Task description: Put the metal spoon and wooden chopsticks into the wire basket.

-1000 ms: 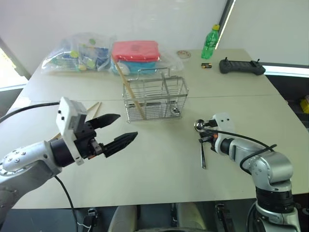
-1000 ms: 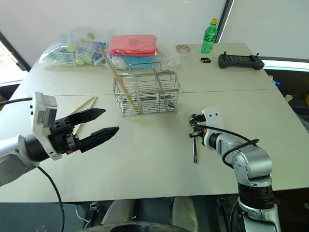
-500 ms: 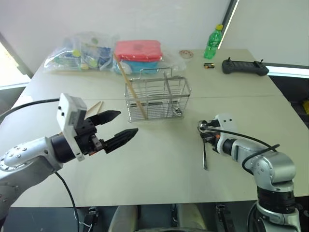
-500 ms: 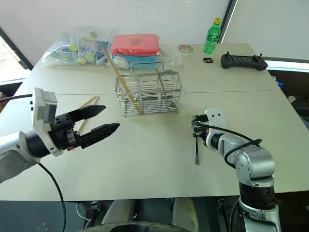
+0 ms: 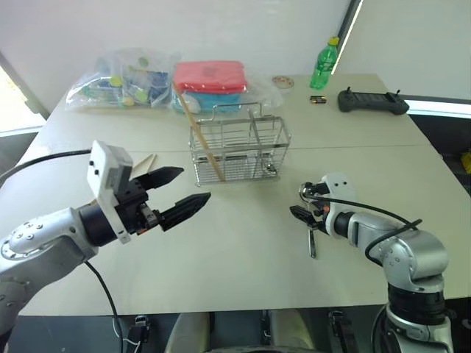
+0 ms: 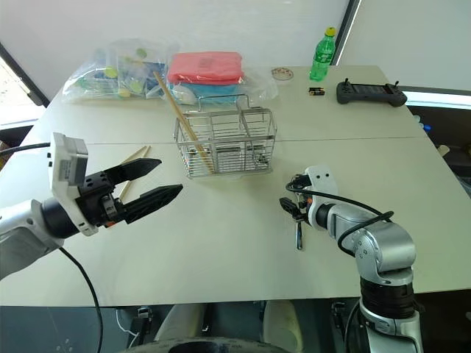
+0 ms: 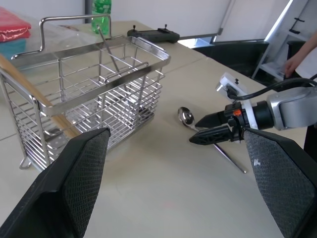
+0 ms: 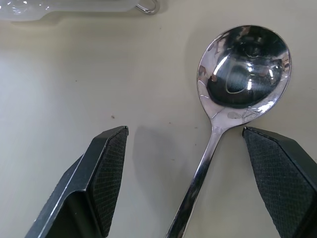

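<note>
Red-lidded boxes [image 5: 209,76] behind wire basket [image 5: 239,151], metal spoon [image 8: 233,94] flat between spread right end effector [image 5: 305,203], left end effector [image 5: 182,189] spread

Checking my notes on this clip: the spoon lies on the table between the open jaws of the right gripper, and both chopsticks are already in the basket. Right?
Not quite. Only one chopstick stands in the basket; the others lie on the table behind the left gripper, as the right eye view shows. The spoon does lie between the right gripper's open jaws.
</note>
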Controlling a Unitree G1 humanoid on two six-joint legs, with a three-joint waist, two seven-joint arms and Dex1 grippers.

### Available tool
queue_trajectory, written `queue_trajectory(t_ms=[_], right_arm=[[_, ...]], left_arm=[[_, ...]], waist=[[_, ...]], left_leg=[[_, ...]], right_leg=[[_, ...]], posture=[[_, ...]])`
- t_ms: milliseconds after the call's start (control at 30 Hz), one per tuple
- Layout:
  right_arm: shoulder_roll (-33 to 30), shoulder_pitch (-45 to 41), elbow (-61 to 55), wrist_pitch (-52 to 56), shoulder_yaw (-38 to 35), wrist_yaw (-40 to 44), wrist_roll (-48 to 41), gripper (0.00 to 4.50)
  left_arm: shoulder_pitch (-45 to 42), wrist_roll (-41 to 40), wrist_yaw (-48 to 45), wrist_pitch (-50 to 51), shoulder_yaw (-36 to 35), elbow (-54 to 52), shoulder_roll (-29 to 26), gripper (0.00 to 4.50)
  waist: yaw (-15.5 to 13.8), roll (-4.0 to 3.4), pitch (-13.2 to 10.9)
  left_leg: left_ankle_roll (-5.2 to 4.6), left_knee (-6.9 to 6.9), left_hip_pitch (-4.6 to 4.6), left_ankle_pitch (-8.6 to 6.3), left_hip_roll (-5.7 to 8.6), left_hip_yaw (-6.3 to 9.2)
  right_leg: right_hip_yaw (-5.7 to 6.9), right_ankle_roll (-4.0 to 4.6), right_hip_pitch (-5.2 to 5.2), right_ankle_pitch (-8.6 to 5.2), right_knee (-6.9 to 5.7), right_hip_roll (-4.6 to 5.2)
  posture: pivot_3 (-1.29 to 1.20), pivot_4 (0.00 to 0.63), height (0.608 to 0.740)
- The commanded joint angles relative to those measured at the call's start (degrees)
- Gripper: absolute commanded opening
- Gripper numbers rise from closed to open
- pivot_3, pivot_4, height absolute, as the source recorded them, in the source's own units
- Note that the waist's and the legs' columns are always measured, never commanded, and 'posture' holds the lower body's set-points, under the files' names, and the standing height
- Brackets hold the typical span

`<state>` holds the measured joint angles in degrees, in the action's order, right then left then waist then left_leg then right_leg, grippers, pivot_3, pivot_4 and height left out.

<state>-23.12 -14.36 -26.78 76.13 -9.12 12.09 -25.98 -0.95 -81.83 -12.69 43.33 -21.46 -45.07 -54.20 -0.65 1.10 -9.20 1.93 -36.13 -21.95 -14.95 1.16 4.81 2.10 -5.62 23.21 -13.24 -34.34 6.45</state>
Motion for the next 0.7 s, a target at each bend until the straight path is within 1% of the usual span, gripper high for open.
queue_trajectory(t_ms=[33, 100, 133, 233, 333, 567, 667, 700], right_arm=[[0.5, 0.9, 1.6, -0.1, 1.0, -0.9, 1.3, 3.55], [0.4, 0.9, 1.9, 1.0, 1.7, -1.6, 2.0, 2.94], [0.4, 0.6, 2.0, 2.0, 2.0, -2.1, 2.4, 2.53], [1.7, -1.4, 2.1, 6.1, 1.7, -3.4, 2.9, 2.53], [1.7, -3.4, 1.4, 9.2, 2.9, -3.7, 3.3, 2.53], [0.1, -3.7, 1.0, 9.9, 5.3, -3.2, 4.6, 2.53], [-1.6, -3.4, 0.3, 9.0, 7.1, -2.9, 5.3, 1.71], [-1.9, -3.3, 0.1, 8.8, 7.4, -2.8, 5.5, 1.19]], left_arm=[[-1.2, -0.9, 0.5, -1.2, -0.7, -1.0, 0.0, 4.50], [-1.4, -1.1, 0.8, -1.3, -0.6, -1.1, 0.0, 4.50], [-1.5, -1.2, 0.9, -1.3, -0.6, -1.1, 0.0, 4.50], [-1.5, -1.3, 1.1, -1.3, -0.7, -1.2, 0.2, 4.50], [-1.6, -1.7, 1.4, -1.5, -1.0, -1.2, 0.3, 4.50], [-1.5, -2.3, 2.2, -1.7, -1.1, -1.4, 0.4, 4.50], [-1.5, -2.4, 2.3, -1.8, -1.3, -1.5, 0.4, 4.50], [-1.5, -2.4, 2.3, -1.9, -1.3, -1.4, 0.4, 4.50]], waist=[[0.0, 0.01, 0.0], [0.0, 0.01, 0.0], [0.0, 0.02, 0.0], [0.1, 0.06, 0.0], [0.1, 0.06, 0.0], [0.1, 0.07, 0.0], [0.1, 0.07, 0.0], [0.1, 0.08, 0.0]], left_leg=[[0.00, -0.01, 0.00, 0.00, 0.00, 0.00], [0.00, -0.02, 0.00, 0.00, 0.00, 0.00], [0.00, -0.02, 0.01, 0.00, 0.00, 0.00], [0.01, 0.01, 0.03, 0.00, -0.01, 0.01], [0.01, 0.02, 0.04, 0.00, -0.02, 0.00], [0.01, 0.04, 0.03, -0.01, -0.01, 0.01], [0.01, 0.05, 0.00, -0.01, -0.01, 0.00], [0.01, 0.06, 0.00, -0.01, -0.01, 0.01]], right_leg=[[0.00, 0.00, 0.00, 0.00, 0.00, 0.00], [0.00, 0.00, 0.00, 0.00, 0.00, 0.00], [0.00, 0.00, 0.00, 0.00, 0.00, 0.00], [0.00, 0.00, 0.00, 0.00, 0.00, 0.00], [0.01, 0.00, 0.00, 0.00, 0.00, 0.00], [0.01, 0.00, 0.00, 0.00, 0.05, 0.00], [0.01, 0.00, 0.01, 0.00, 0.08, 0.01], [0.02, 0.00, 0.02, 0.00, 0.09, 0.01]], posture=[[0.00, 0.150, 0.692], [0.00, 0.150, 0.692], [0.00, 0.150, 0.692], [0.00, 0.150, 0.692], [0.00, 0.150, 0.692], [0.00, 0.150, 0.692], [0.00, 0.150, 0.692], [0.00, 0.150, 0.692]])
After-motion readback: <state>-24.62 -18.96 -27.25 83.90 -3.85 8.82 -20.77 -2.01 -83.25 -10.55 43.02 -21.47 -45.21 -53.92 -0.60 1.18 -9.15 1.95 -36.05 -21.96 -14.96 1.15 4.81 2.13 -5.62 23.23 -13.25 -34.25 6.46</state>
